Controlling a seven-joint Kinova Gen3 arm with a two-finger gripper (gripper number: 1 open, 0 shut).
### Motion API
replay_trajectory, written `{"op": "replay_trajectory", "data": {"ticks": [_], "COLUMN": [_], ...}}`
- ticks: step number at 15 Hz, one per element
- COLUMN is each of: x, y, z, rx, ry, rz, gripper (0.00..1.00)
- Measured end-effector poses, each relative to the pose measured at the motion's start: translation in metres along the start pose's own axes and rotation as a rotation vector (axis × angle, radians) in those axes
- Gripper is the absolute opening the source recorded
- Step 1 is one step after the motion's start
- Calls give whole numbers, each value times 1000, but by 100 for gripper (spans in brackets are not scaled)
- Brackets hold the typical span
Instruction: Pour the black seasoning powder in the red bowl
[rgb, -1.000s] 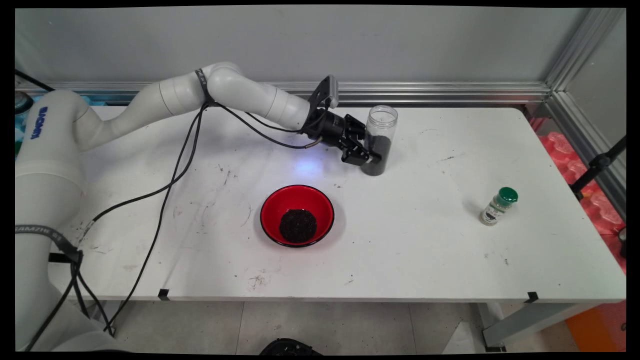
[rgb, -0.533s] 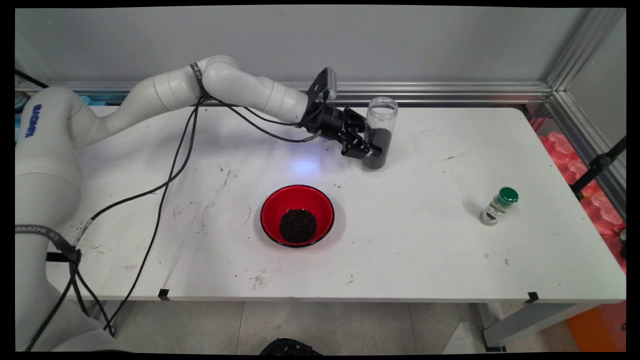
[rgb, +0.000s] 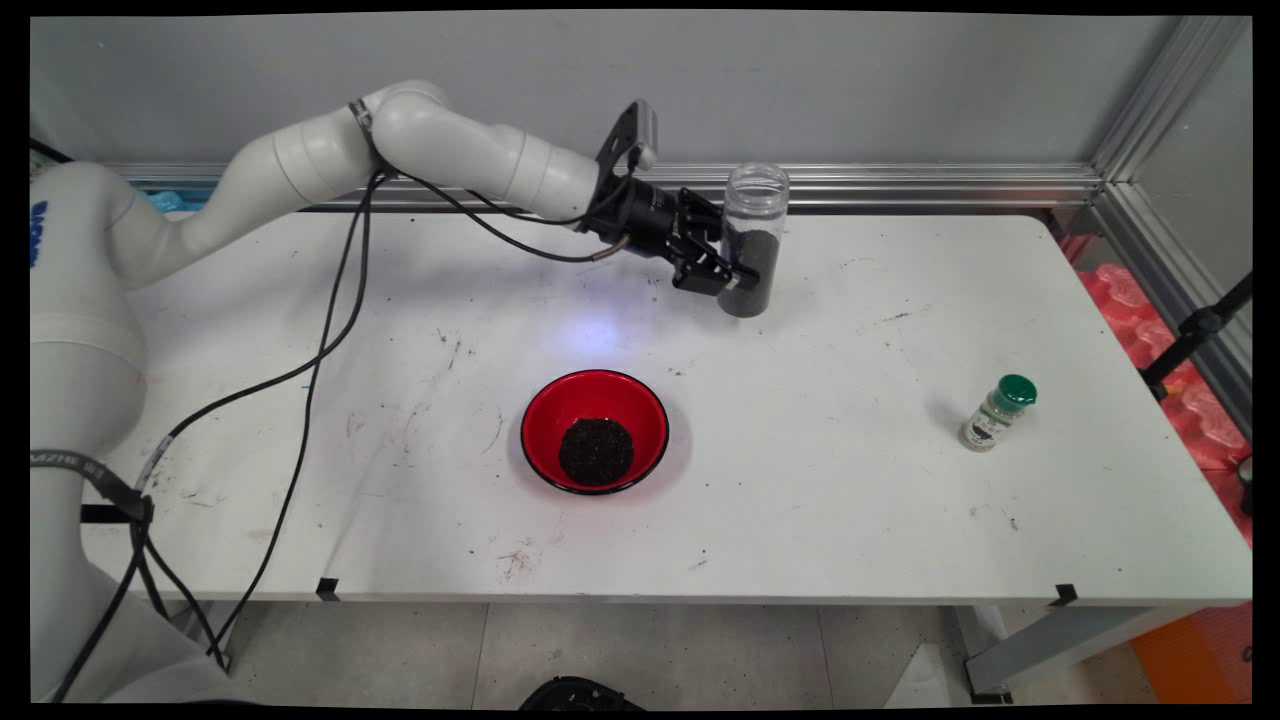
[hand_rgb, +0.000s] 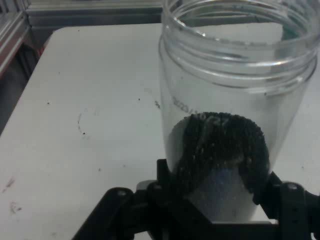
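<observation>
Main view: gripper (rgb: 737, 277) clamped on the lower half of a clear jar (rgb: 751, 240), lidless, partly filled with dark grains. Jar upright, lifted clear of the table (rgb: 850, 480), over its far middle. Red bowl (rgb: 594, 431) with a heap of the same dark grains sits nearer the camera, well apart. Small green-capped bottle (rgb: 997, 412) stands far off to the right.

Hand view: jar (hand_rgb: 231, 115) fills the right half of the frame, fingers (hand_rgb: 165, 176) pressing either side at grain level. Open threaded mouth on top. Likely rigid plastic, smooth and somewhat slippery, light; contents loose, would spill if tipped. Low, mid-body hold looks sound.
</observation>
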Motion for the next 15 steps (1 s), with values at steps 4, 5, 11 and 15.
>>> {"op": "replay_trajectory", "data": {"ticks": [4,5,11,15], "x": [9,11,15,14], "y": [1,1,1,0], "z": [-21,-27,-63,-81], "rx": [6,7,17,21], "ry": [6,5,-7,-17], "rz": [5,7,29,43], "gripper": [0,0,0,0]}}
